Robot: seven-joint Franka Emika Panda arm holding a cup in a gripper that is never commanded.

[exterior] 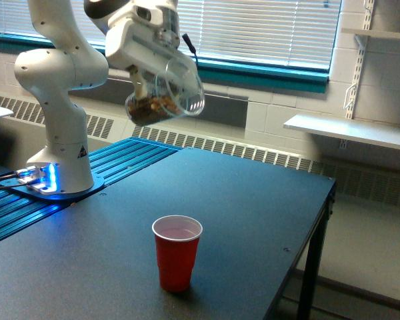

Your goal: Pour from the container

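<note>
High at the upper left of the exterior view, the clear container (pixel 165 95) hangs tilted with its open mouth turned toward the view's right. Brown bits lie against its lower wall. My gripper (pixel 152 79) is shut on the container from above and behind. A red cup (pixel 177 252) stands upright on the dark table (pixel 253 220), well below the container and slightly to the right. Nothing is falling from the container.
The white arm base (pixel 60 153) stands at the left on a blue ribbed plate (pixel 113 163). The table's right edge (pixel 320 220) drops off to the floor. A window with blinds and a white wall shelf (pixel 347 130) lie behind.
</note>
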